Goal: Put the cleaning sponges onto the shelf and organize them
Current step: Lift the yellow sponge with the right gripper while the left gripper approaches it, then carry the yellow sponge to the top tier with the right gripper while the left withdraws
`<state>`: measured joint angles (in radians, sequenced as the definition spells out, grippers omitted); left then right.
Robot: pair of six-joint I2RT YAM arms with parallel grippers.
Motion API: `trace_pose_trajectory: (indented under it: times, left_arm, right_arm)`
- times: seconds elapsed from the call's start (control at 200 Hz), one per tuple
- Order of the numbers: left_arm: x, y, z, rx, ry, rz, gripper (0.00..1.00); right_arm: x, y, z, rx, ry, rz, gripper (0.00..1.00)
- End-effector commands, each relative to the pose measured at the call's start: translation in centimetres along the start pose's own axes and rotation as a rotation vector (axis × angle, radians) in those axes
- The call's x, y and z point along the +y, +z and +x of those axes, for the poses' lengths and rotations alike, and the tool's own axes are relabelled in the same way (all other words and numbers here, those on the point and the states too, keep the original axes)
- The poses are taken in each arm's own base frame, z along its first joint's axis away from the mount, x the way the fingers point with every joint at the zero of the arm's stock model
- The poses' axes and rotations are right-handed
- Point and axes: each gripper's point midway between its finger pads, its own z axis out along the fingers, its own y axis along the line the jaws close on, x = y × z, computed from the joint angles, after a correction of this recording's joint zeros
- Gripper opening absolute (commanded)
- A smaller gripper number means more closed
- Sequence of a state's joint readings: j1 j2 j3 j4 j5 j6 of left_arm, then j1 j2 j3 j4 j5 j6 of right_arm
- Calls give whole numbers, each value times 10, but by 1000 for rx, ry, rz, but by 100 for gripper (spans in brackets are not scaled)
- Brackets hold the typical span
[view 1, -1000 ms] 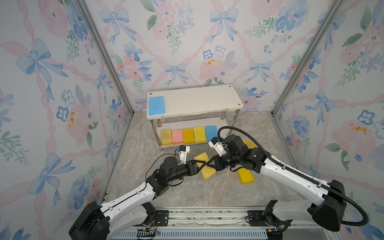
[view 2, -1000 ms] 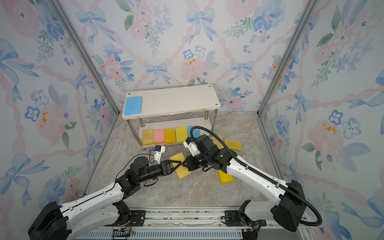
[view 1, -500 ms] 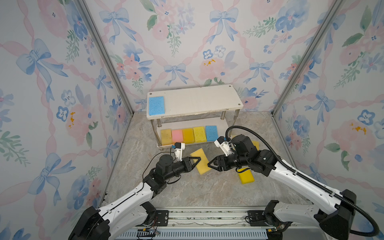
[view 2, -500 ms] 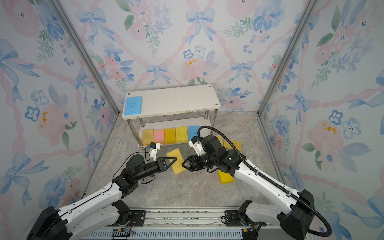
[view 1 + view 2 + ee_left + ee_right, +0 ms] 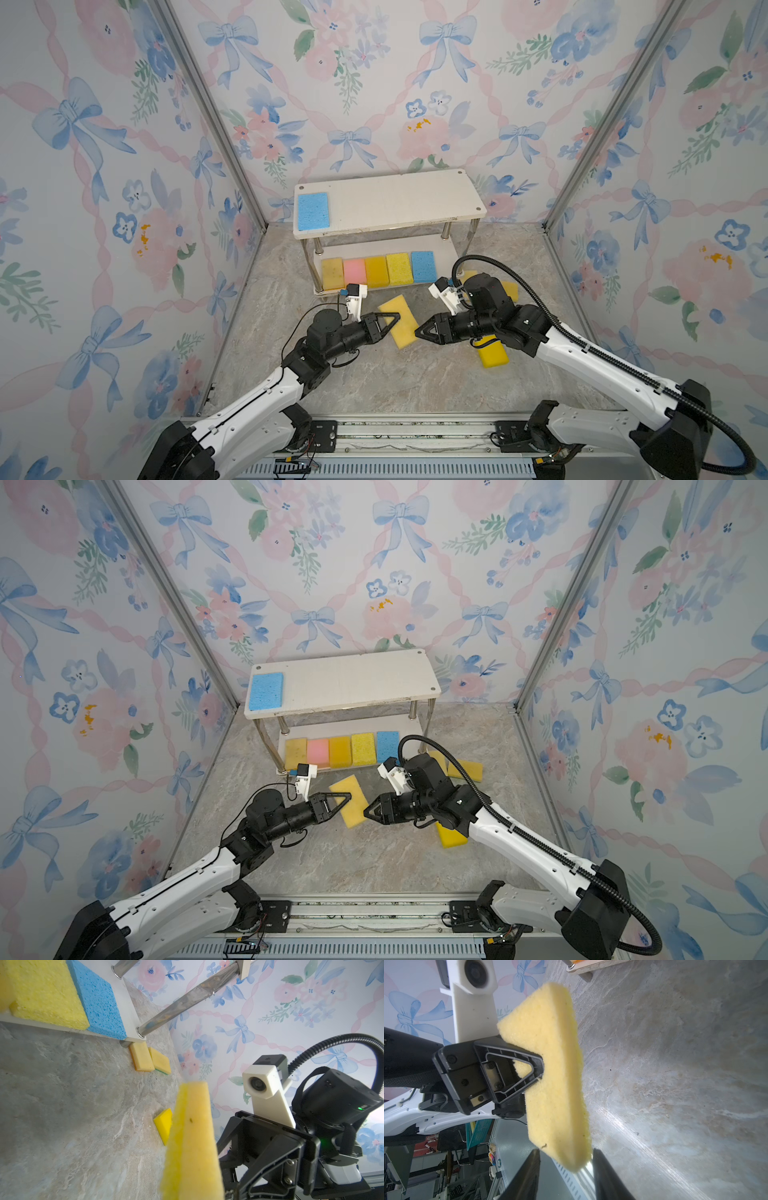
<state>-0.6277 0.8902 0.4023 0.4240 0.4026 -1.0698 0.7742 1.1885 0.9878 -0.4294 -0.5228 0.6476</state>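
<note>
A yellow sponge [image 5: 402, 322] [image 5: 556, 1074] hangs above the floor, pinched at one long edge by my left gripper [image 5: 394, 321] [image 5: 345, 799], which is shut on it. My right gripper [image 5: 417, 332] [image 5: 565, 1157] is open, its two fingers straddling the sponge's other end without touching it. The white two-tier shelf [image 5: 395, 199] stands at the back. One blue sponge [image 5: 313, 210] lies on its top board. Its lower board holds a row of yellow, pink and blue sponges [image 5: 376, 270].
A bright yellow sponge [image 5: 492, 355] lies on the floor under my right arm. Two more yellow sponges [image 5: 509, 289] [image 5: 141, 1058] lie beside the shelf's right front leg [image 5: 446, 230]. Patterned walls close in on three sides.
My right gripper let go of the yellow sponge. My left gripper closed on it and now holds it alone.
</note>
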Motion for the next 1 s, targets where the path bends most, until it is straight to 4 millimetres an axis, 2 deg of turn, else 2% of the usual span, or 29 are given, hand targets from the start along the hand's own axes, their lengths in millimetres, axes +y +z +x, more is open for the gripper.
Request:
trace_pose_trajectory:
  times: [0.0,0.2,0.36,0.695,0.72,0.765,0.865,0.995]
  left_arm:
    - [-14,-3,-8,-19,5,40,0]
    - [-15,-5,-11,-23,-1,46,0]
    - [-16,-5,-12,-25,-6,48,0]
    - [-19,-6,-12,-24,-7,58,0]
    - [-20,-6,-12,-22,-4,60,7]
    - [-21,-6,-12,-17,1,63,28]
    - [-20,-9,-13,-17,13,58,59]
    - [-4,-23,-22,-66,48,-57,84]
  right_arm:
    - [5,4,-1,5,-10,-24,42]
    - [0,5,-2,0,-5,-2,42]
    - [4,9,-3,4,-11,-17,36]
    - [8,5,-6,-17,-23,-13,8]
    - [8,4,-7,-22,-24,-13,6]
    - [8,1,-8,-33,-25,-3,6]
    - [6,-10,-12,-67,-21,19,3]
    - [3,-37,-27,-149,-5,69,3]
